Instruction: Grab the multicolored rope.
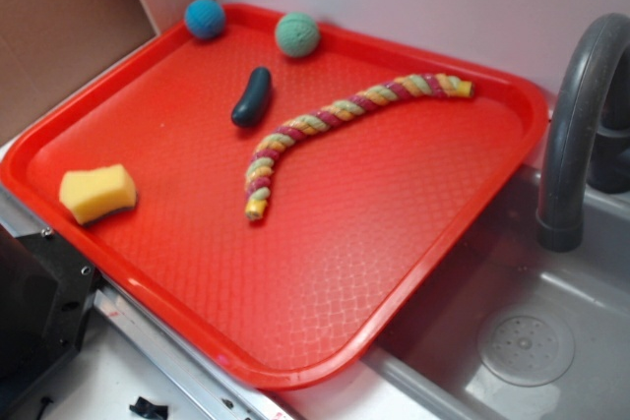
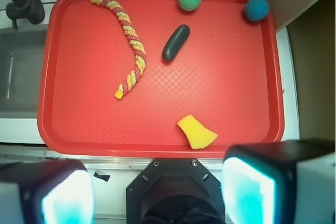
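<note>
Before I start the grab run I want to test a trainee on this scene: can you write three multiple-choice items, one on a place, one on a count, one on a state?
1. What lies closest beside the multicolored rope?
A. the yellow sponge
B. the dark green pickle-shaped object
C. the blue ball

2. How many balls are on the red tray?
A. one
B. two
C. three

3. In what state is the rope?
A. lying free in a curve on the tray
B. coiled into a ring
C. hanging over the tray's rim

Key:
1 B: the dark green pickle-shaped object sits just beside the rope's bend, while the yellow sponge is near the tray's edge.
2 B: a blue ball and a green ball rest at the far rim.
3 A: the wrist view shows it lying curved and untouched, the gripper well back from it.
</note>
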Controlling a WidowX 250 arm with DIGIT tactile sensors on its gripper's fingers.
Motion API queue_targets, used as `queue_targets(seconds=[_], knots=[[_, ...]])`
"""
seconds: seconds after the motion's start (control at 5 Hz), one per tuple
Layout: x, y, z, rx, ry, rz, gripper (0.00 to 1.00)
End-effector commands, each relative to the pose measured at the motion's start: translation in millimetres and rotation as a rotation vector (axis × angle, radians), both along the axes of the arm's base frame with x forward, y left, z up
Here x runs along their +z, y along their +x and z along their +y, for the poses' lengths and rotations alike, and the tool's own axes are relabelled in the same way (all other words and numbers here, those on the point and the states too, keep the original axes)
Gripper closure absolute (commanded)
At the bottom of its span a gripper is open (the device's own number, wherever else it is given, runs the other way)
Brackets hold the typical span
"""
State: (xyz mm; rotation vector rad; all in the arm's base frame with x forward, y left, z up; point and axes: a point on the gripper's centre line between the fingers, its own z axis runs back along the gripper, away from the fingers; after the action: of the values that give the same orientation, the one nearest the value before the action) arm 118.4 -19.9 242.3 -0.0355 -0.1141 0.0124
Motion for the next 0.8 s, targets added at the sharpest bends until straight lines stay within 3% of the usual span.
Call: queue_targets(seconds=[0.0,0.2,0.4,0.6], knots=[[0,0,0,0.0,0.0,0.0,0.0],[-9,22,-1,0.04,0.013,-0.13,0.0],[-21,53,-6,0.037,0.032,-0.187,0.0],[-40,82,-9,0.029,0.021,-0.194,0.0]])
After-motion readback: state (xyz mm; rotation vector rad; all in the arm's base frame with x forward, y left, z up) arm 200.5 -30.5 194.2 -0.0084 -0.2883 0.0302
